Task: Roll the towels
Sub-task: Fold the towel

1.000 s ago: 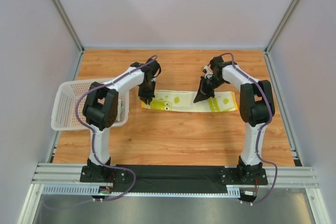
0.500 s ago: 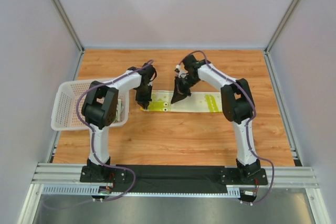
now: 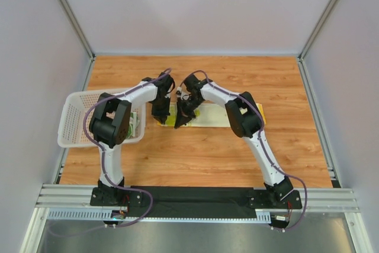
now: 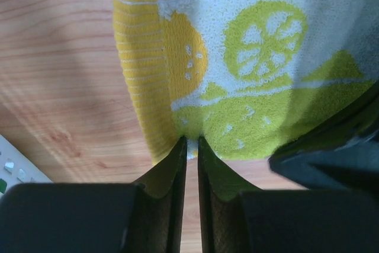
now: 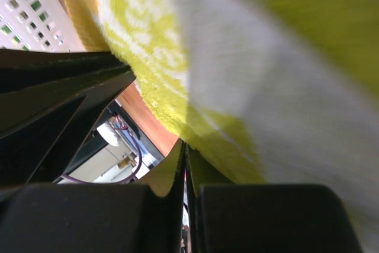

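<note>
Towel (image 4: pixel 254 57) of terry, lemon-slice prints, ribbed yellow border, left tool pinching its edge, right tool sweeping over it, closed on nothing.

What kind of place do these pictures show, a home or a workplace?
Probably a robot test cell in a laboratory: plain pale wall panels enclose a wood-grain table, and two white robot arms are bolted to a metal rail.

I had bare table (image 3: pixel 195 152) open from four to eight o'clock of the lime towel (image 3: pixel 216 117); the basket (image 3: pixel 74 122) stood at nine.
</note>
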